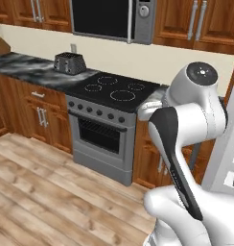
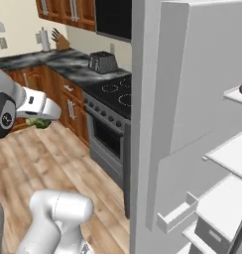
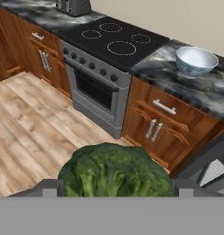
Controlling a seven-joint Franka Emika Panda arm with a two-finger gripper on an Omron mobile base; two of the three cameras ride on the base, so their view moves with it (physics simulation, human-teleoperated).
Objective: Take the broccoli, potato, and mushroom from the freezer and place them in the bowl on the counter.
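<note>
Broccoli [image 3: 114,170] sits right at the hand camera, wedged between the two dark tips of the gripper [image 3: 114,187], which is clamped on it. From the right base view the green floret [image 2: 39,122] hangs under the white forearm, out above the wooden floor [image 3: 26,124] and well apart from the surface. Beyond it, the bowl [image 3: 195,60] stands on the dark marbled surface [image 3: 210,87], just beside the black stovetop [image 3: 114,40]. Off to the right, the freezer [image 2: 157,124] stands with its door swung wide, white shelves [image 2: 227,151] showing.
</note>
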